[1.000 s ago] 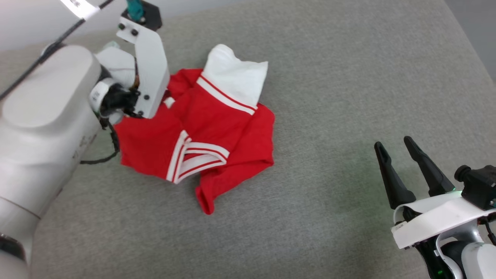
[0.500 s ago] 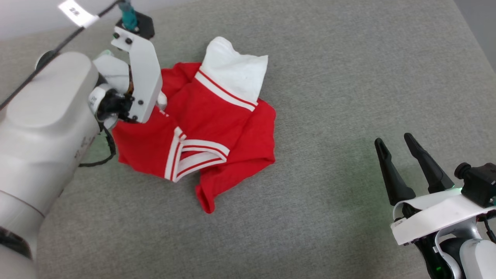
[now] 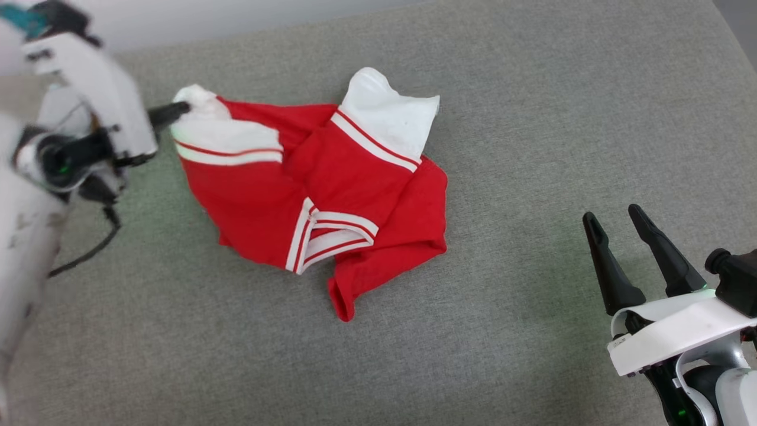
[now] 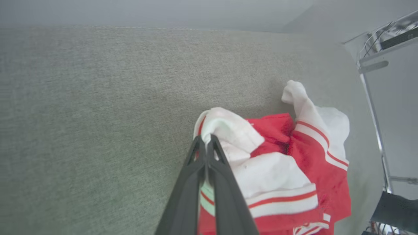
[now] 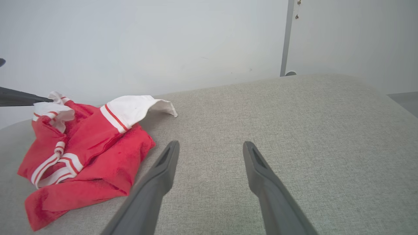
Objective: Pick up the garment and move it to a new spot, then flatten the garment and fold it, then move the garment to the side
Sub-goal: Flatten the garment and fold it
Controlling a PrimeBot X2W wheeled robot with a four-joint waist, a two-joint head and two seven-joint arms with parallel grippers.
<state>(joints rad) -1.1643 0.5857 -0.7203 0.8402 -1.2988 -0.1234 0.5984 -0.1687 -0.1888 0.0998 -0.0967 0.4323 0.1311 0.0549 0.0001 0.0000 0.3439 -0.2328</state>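
The garment [image 3: 331, 195], a red shirt with white sleeves and red-and-white striped trim, lies crumpled on the grey fabric surface [image 3: 532, 118]. My left gripper [image 3: 184, 107] is shut on one white sleeve at the garment's left end, pulling it out to the left. In the left wrist view the dark fingers [image 4: 225, 182] pinch the white sleeve cloth of the garment [image 4: 294, 169] at the left gripper's tips [image 4: 205, 139]. My right gripper [image 3: 615, 220] stands open at the lower right, well clear of the garment [image 5: 88, 147], nothing between its fingertips [image 5: 210, 145]. The print is hidden in the folds.
A pale wall [image 5: 147, 42] stands behind the surface's far edge. A metal rack [image 4: 388, 65] stands beyond the surface in the left wrist view. Bare grey fabric lies between the garment and the right gripper.
The left gripper has shut on a white sleeve and drawn it up and out to the left, stretching the garment's left side. The camera has shifted a little. The right gripper stays open.
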